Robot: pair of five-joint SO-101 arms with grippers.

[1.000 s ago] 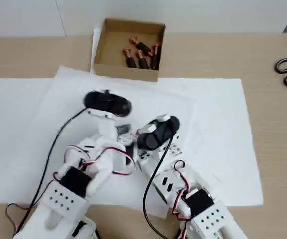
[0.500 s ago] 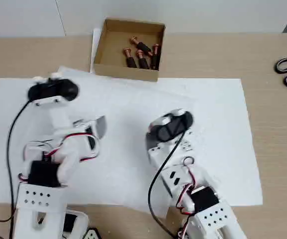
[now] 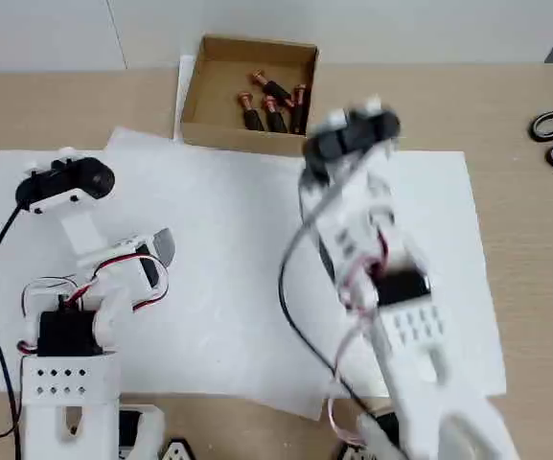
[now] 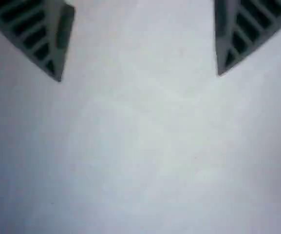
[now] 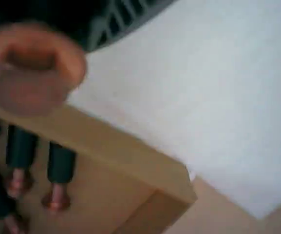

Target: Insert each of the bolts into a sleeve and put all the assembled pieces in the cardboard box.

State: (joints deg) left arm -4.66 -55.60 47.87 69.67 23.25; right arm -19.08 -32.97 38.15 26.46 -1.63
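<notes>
cardboard box (image 3: 195, 96) has a few assembled pieces (image 3: 274, 101) inside, right gripper (image 5: 57, 24) pinching a bolt (image 5: 33, 68) over its rim, left gripper (image 4: 139, 73) jaws wide apart

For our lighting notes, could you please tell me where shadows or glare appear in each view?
High view: soft, even light, no glare on the white paper sheet, faint shadows by the left arm and right arm. Left wrist view: paper dims gradually past the dark ribbed fingers, no hard shadow. Right wrist view: held copper-headed bolt well lit, brown cardboard box darker inside.
</notes>
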